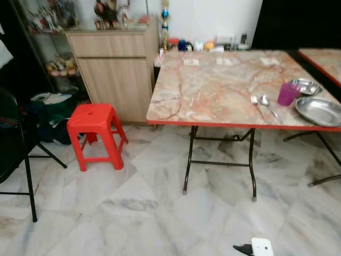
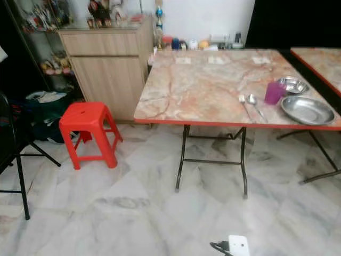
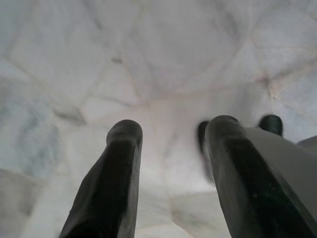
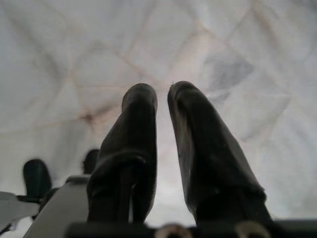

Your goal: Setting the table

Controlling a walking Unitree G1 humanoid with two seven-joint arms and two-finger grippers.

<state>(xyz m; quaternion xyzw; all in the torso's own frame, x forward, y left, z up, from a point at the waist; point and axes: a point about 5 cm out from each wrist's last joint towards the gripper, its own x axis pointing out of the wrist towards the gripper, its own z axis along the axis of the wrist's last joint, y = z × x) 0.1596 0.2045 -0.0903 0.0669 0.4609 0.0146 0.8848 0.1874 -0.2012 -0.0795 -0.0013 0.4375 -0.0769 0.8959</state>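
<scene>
I note both arms moving over the floor, left gripper [image 3: 168, 148] jaws parted, right gripper [image 4: 162, 101] nearly closed and empty, while plate [image 1: 319, 111], cup [image 1: 288, 94] and spoon [image 1: 268, 105] lie far-right on the tabletop [image 1: 213, 85], nearer my right arm.

A home dining area. A folding table [image 1: 213, 85] with a marble-patterned top and red edging stands on a white marble-tile floor [image 1: 133, 208]. Near its right front corner lie a steel plate [image 1: 319, 111], a steel bowl [image 1: 306, 85], a purple cup [image 1: 288, 94], a fork [image 1: 256, 103] and a spoon [image 1: 266, 102]. A red plastic stool [image 1: 97, 133], a wooden cabinet [image 1: 114, 69] topped with ornaments and a glass display shelf [image 1: 45, 32] stand along the wall.
</scene>
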